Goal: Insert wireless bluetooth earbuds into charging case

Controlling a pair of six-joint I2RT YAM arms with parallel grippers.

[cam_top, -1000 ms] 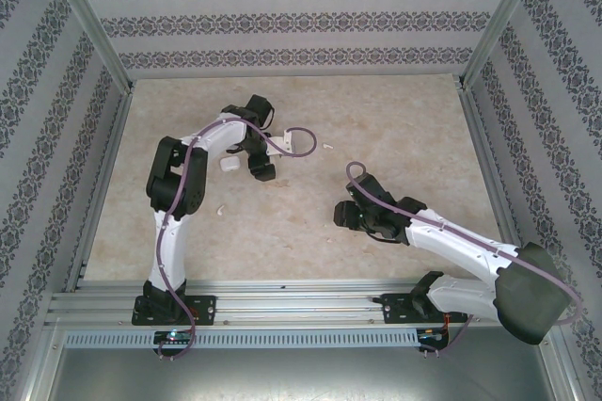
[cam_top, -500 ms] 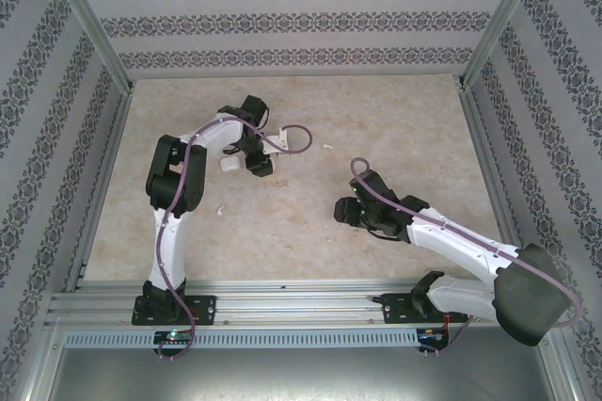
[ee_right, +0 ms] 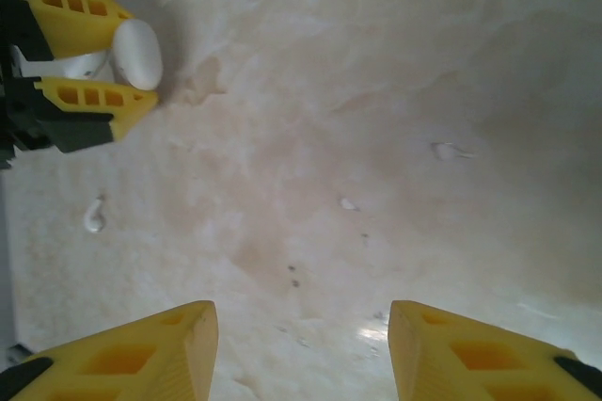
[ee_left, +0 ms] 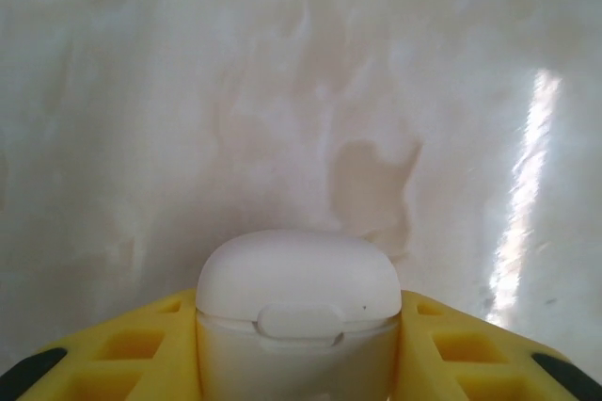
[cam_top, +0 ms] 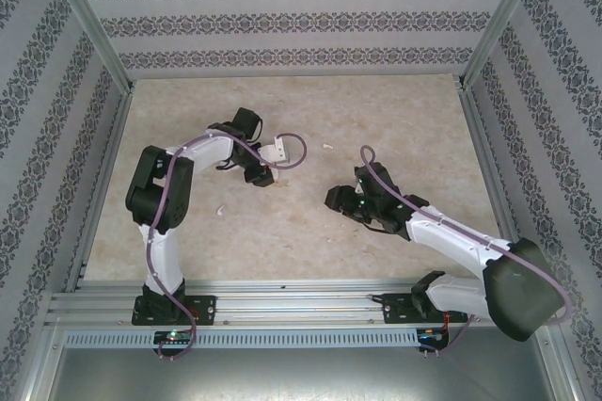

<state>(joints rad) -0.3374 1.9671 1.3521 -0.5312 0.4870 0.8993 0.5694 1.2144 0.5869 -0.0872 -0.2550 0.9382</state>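
The case, lid closed, is clamped between the yellow fingers of the left gripper, over the table. Loose earbuds lie on the marbled top. One earbud is near the left gripper, on the side toward the arm bases. Another earbud lies well apart from it. A smaller white speck between them is too tiny to tell. The right gripper hangs over bare table, its fingers spread with nothing between them.

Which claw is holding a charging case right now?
The left claw: its yellow fingers clamp a closed white case, while the right claw hangs open and empty.
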